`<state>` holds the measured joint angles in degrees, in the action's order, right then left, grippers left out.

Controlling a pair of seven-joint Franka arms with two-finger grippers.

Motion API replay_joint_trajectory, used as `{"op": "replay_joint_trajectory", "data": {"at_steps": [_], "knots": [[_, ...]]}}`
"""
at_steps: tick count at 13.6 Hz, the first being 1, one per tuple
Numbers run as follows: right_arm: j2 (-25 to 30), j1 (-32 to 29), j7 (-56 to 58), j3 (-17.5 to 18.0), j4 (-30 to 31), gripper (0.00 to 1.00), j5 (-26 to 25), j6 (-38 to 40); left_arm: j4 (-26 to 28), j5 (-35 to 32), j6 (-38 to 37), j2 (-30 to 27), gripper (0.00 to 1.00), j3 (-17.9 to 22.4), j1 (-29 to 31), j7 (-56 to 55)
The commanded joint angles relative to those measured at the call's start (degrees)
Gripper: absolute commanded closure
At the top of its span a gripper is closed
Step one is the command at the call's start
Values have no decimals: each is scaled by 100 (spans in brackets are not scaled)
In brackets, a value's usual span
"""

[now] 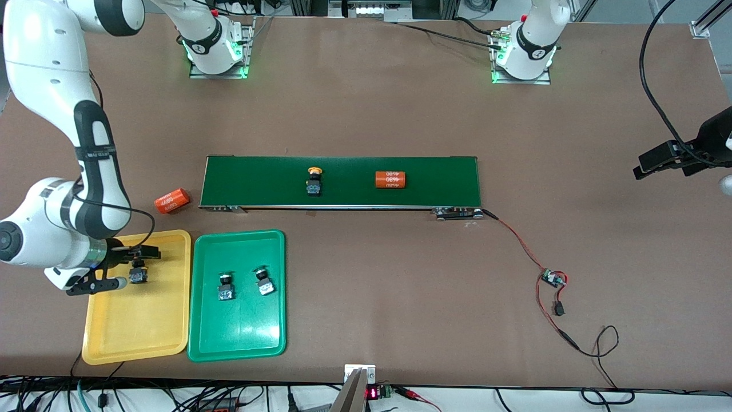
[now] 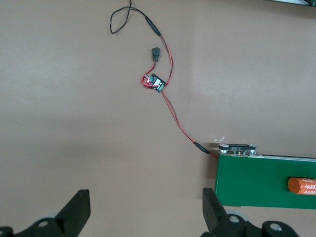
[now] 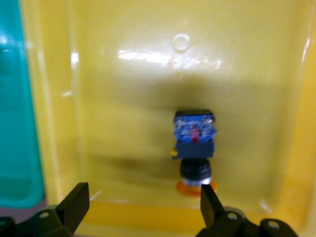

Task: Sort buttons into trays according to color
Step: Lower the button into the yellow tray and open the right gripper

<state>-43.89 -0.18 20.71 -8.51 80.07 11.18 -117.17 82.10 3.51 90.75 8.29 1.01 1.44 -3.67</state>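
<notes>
My right gripper (image 1: 127, 268) (image 3: 143, 207) hangs open low over the yellow tray (image 1: 134, 326) (image 3: 123, 89). A yellow-orange button (image 1: 137, 276) (image 3: 194, 140) lies on its side on the tray floor between the spread fingers, its cap close to one fingertip (image 3: 210, 202). Two green buttons (image 1: 226, 286) (image 1: 264, 281) lie in the green tray (image 1: 237, 340). Another yellow-orange button (image 1: 314, 180) lies on its side on the conveyor belt (image 1: 343, 180). My left gripper (image 1: 649, 163) (image 2: 145, 210) waits open and empty above bare table off the belt's end.
An orange cylinder (image 1: 390, 179) (image 2: 302, 185) lies on the belt, and another (image 1: 172, 201) lies on the table between the belt and the yellow tray. Red and black wires run from the belt's end (image 2: 266, 180) to a small circuit board (image 1: 553, 278) (image 2: 157, 82).
</notes>
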Motion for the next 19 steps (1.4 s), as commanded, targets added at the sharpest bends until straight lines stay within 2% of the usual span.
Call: {"op": "replay_joint_trajectory", "data": {"at_steps": [1, 6, 8, 13, 17, 19], "knots": [[959, 262, -406, 25, 1077, 0, 104, 106, 35, -60, -119, -179, 0, -144, -30, 121], [2295, 1027, -1726, 16, 2546, 0, 77, 19, 78, -210, -189, -197, 0, -206, 5, 138], [2604, 1369, -2296, 7, 2881, 0, 60, -25, 79, -219, -198, -197, 0, -206, 23, 138], [2974, 2389, -3642, -2, 3243, 0, -45, -192, 78, -219, -242, -197, 0, -206, 23, 182], [2922, 3119, -4565, -2, 3480, 0, -274, -744, 79, -210, -154, -197, 0, -206, 32, 453], [2782, 3304, -4620, -2, 3489, 0, -283, -843, 79, -202, -163, -214, 0, -206, 32, 472]]}}
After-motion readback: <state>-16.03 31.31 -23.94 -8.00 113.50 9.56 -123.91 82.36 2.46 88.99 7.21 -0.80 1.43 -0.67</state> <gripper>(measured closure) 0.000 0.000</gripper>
